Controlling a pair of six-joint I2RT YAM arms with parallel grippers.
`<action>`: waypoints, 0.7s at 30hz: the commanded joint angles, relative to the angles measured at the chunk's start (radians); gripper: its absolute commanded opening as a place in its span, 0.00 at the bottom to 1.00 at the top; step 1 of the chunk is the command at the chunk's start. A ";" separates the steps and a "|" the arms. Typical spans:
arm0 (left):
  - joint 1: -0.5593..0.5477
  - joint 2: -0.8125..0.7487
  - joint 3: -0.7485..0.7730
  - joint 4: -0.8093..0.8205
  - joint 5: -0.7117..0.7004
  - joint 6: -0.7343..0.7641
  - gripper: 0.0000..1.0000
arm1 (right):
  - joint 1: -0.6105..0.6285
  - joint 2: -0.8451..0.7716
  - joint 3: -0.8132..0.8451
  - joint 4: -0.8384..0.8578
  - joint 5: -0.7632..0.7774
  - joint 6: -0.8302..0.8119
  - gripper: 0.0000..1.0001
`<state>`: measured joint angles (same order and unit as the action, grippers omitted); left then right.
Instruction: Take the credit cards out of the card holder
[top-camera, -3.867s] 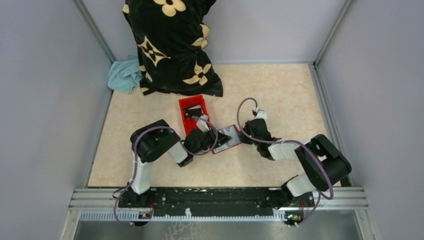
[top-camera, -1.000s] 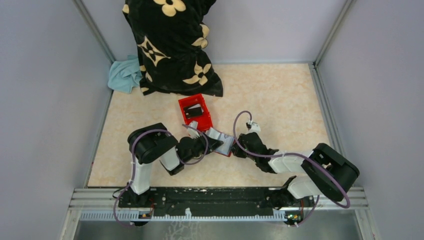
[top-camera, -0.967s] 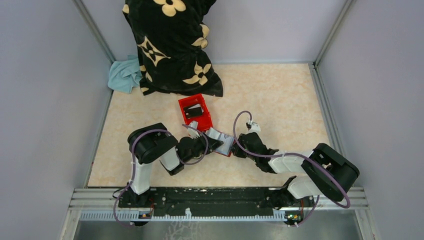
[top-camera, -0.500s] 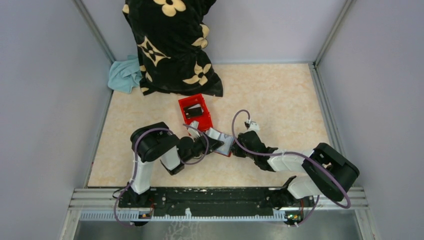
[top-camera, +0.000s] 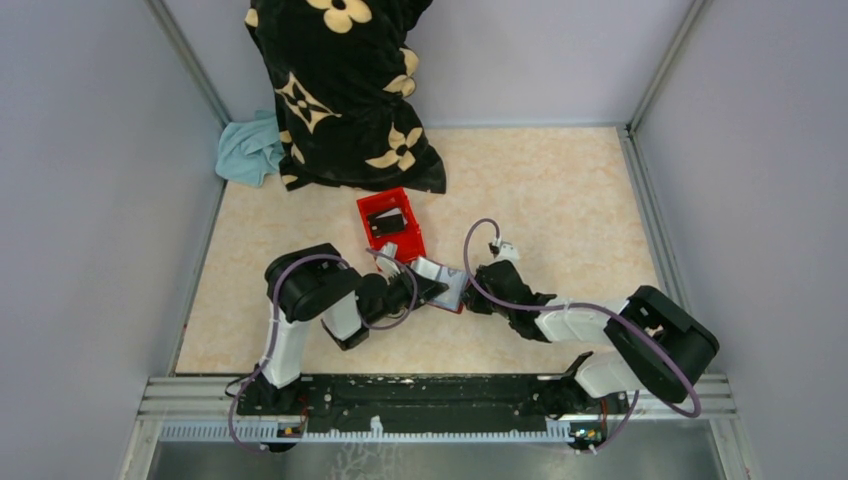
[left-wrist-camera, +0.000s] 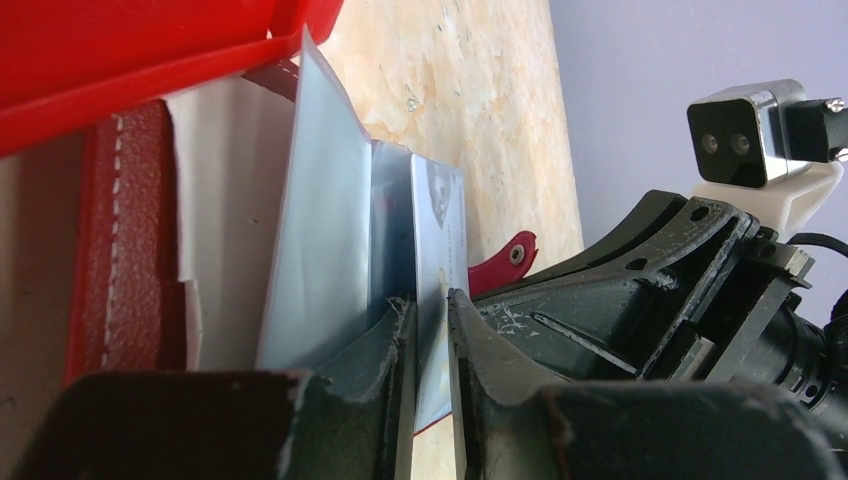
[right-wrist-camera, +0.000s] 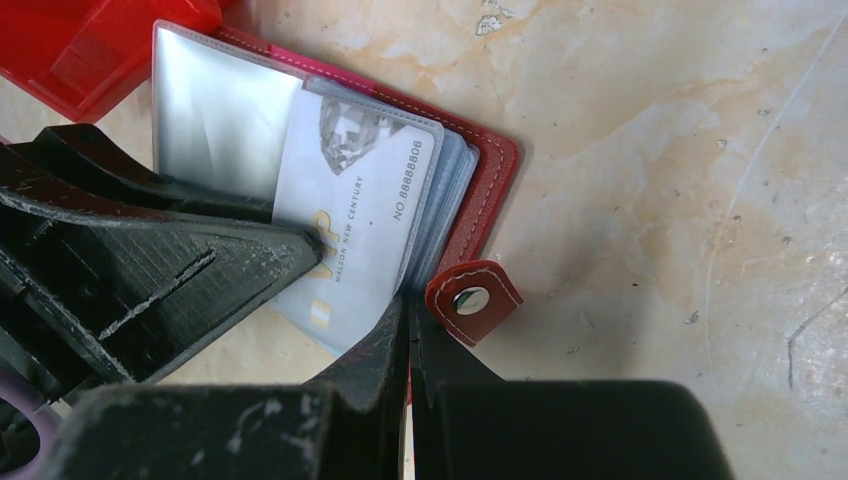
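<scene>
Credit cards (right-wrist-camera: 365, 215), "VIP", "NO 88888806", pinched between left fingers (left-wrist-camera: 395, 350); right fingers (right-wrist-camera: 385, 345) pressed together.

The pale card (right-wrist-camera: 365, 215) in the open holder (right-wrist-camera: 478, 190) reads "VIP" in large letters; beneath it "MAISON NEW CENTURY"; along its edge "NO 88888806"; nothing else is legible.

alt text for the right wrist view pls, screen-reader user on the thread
An open card holder lies on a pale marbled table, a pale blue-grey credit card marked VIP inside one of its clear sleeves. The shut right tool presses at the holder's snap tab, the left tool reaching in from the left.
</scene>
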<state>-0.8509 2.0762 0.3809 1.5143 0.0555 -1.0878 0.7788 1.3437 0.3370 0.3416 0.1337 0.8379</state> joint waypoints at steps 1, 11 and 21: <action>-0.048 0.065 -0.013 0.146 0.105 -0.025 0.24 | -0.013 0.019 0.001 -0.176 0.021 -0.056 0.00; -0.058 0.063 -0.019 0.151 0.089 -0.019 0.23 | -0.049 -0.037 -0.009 -0.210 0.042 -0.083 0.00; -0.060 0.076 0.002 0.158 0.097 -0.024 0.24 | -0.055 -0.016 -0.016 -0.182 0.026 -0.086 0.00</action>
<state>-0.8867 2.0968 0.3893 1.5188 0.0956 -1.1343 0.7364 1.3022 0.3481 0.2607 0.1280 0.7883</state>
